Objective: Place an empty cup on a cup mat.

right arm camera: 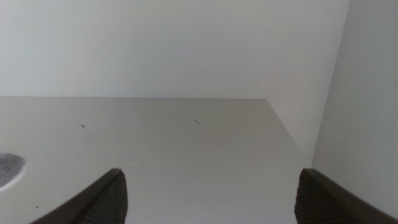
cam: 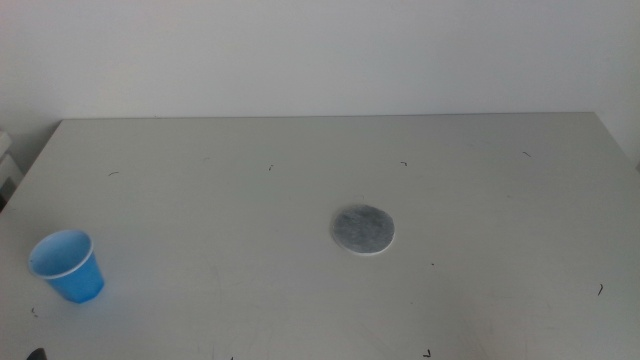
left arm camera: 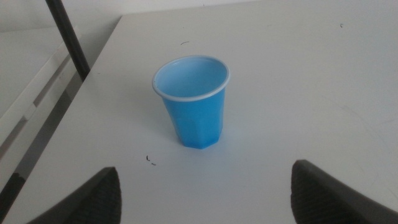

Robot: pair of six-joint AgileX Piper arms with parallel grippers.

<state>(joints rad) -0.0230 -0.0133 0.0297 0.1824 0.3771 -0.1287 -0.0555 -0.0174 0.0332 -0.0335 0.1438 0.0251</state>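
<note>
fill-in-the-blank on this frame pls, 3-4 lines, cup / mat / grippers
1. The cup stands upright and holds ____.
2. In the middle view the cup mat lies to the ____ of the cup.
3. The left gripper has its jaws ____, with the cup ahead of them, not between them.
4. The right gripper sees only an edge of the ____ on the table.

Missing words: nothing; right; open; cup mat

Cup (cam: 67,265) left, well apart from mat (cam: 362,229)
</note>
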